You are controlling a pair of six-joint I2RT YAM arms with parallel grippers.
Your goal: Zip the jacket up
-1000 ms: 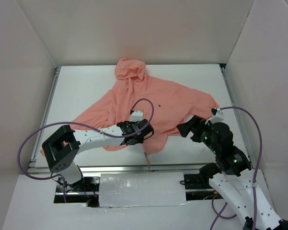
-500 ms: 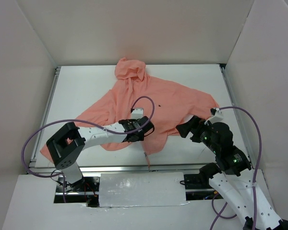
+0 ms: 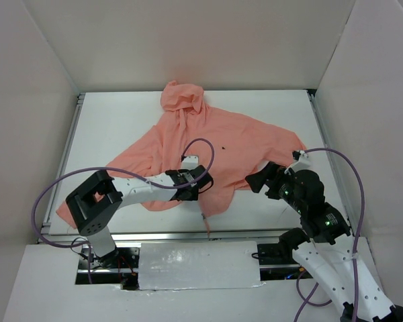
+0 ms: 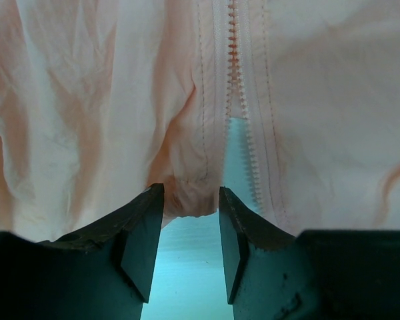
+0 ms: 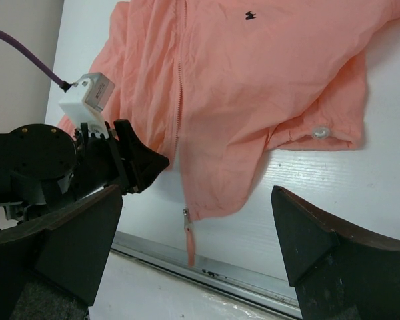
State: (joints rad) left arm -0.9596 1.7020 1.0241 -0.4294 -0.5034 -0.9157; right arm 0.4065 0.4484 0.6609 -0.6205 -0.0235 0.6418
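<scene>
The salmon-pink jacket (image 3: 208, 141) lies spread on the white table (image 3: 121, 121), hood at the far side, its front zipper (image 4: 237, 73) parted at the bottom. My left gripper (image 3: 205, 182) sits at the bottom hem just left of the zipper. In the left wrist view its jaws (image 4: 191, 197) stand apart, with a bunched bit of hem (image 4: 190, 200) between the tips. My right gripper (image 3: 258, 178) is wide open and empty, hovering off the jacket's lower right. Its view (image 5: 195, 200) shows the zipper slider and pull tab (image 5: 188, 230) hanging at the hem corner.
White walls enclose the table on three sides. A metal rail (image 3: 208, 235) runs along the near edge, close to the zipper pull (image 3: 204, 218). Purple cables (image 3: 201, 144) loop over the arms. A white snap button (image 5: 318, 133) sits on the jacket's right hem.
My left gripper has come down a little onto the jacket's bottom hem. The right arm has edged slightly left. The jacket lies as before.
</scene>
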